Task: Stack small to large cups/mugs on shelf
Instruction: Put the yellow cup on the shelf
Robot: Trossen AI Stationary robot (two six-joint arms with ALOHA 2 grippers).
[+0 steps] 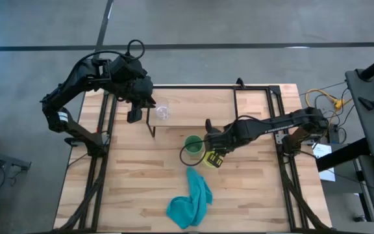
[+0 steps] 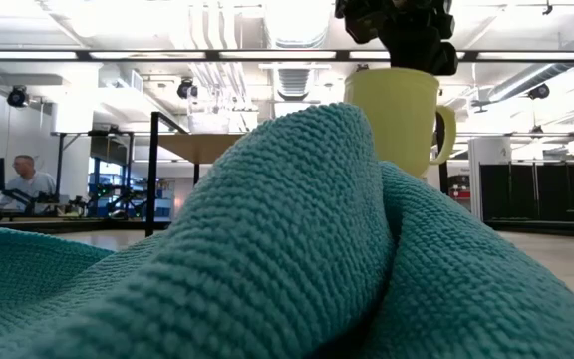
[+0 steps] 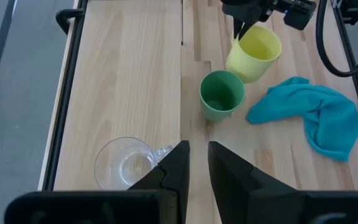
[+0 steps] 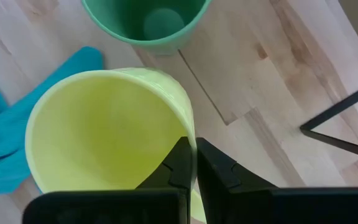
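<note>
The clear glass cup stands on its base at the left end of the shelf's wooden top. My left gripper hovers just left of it, open by a narrow gap and holding nothing. The green cup stands upright on the table in front of the shelf. Right beside it is the yellow mug, which my right gripper is shut on. My right gripper pinches the yellow mug's rim, with one finger inside the mug and one outside. The fingers come from above, pointing down. The mug hangs slightly tilted, its handle close beside the fingers. The teal cloth hides its base, but it is lifted off the table.
A crumpled teal cloth lies on the table near the front edge, close to the two cups. The shelf's thin black legs stand just behind the cups. Bare wood lies to the table's left and right.
</note>
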